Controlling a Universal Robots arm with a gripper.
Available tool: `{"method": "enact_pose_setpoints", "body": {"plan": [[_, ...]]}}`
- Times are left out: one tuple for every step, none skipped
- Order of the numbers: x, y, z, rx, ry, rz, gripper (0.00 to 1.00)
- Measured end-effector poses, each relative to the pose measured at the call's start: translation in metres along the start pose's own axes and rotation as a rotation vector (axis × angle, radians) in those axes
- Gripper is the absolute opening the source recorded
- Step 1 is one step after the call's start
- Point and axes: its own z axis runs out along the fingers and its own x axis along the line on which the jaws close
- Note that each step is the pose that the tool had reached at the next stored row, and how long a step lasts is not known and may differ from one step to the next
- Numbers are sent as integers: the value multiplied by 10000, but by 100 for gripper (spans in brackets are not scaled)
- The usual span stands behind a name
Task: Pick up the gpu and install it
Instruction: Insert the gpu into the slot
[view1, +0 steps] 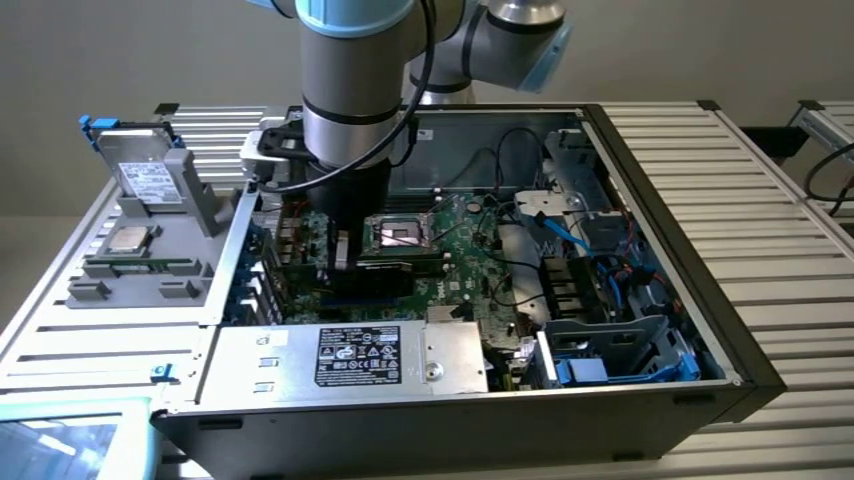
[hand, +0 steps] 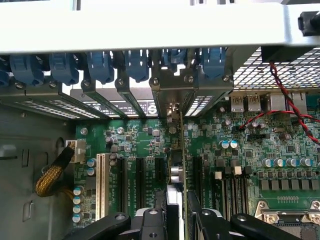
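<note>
plainly, we see the pincer (view1: 344, 262) lowered deep into the open computer case (view1: 641, 200), just over the green motherboard (view1: 461, 245). in the exterior view it sits at about nine o'clock from the processor socket (view1: 400, 236), very near it, and at twelve o'clock from the labelled power supply (view1: 358, 355).

from the wrist we find the pincer (hand: 177, 220) clamped on the gpu (hand: 176, 162). its dark fingers (hand: 150, 225) press on either face, so the card runs straight out from between them. the gpu stands on edge, upright to the motherboard (hand: 145, 140), in line with the row of black expansion slots (hand: 140, 185) and between two of them. its metal bracket end (hand: 172, 110) reaches the rear wall of the case, just under the row of blue clips (hand: 100, 65). we cannot tell whether its lower edge is seated in a slot or only hovers above one.

a white slot (hand: 101, 185) lies beside the black ones, and a yellow braided cable (hand: 50, 181) beyond it. red and black twisted wires (hand: 292, 107) cross the board on the far side of the card.

outside the case, at nine o'clock from the pincer in the exterior view, a grey holder (view1: 120, 285) carries a silver processor chip (view1: 128, 238), well apart from the gpu.
</note>
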Motion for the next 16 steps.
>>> {"method": "enact_pose_setpoints", "body": {"plan": [[0, 0, 0, 0, 0, 0, 28], [0, 0, 0, 0, 0, 0, 28], [-1, 0, 1, 0, -5, 0, 28], [-2, 0, 6, 7, -19, 0, 29], [-2, -1, 6, 7, -14, 0, 29], [-2, 0, 5, 6, -12, 1, 35], [-1, 0, 2, 2, -4, 1, 35], [0, 0, 0, 0, -1, 0, 42], [0, 0, 0, 0, -1, 0, 42], [0, 0, 0, 1, -1, 0, 42], [0, 0, 0, 0, -1, 0, 42], [0, 0, 0, 0, -1, 0, 42], [0, 0, 0, 0, -1, 0, 42], [0, 0, 0, -5, 0, 1, 42], [0, 0, 0, -10, 1, 0, 42], [0, 0, 0, -10, 11, -9, 42]]}}
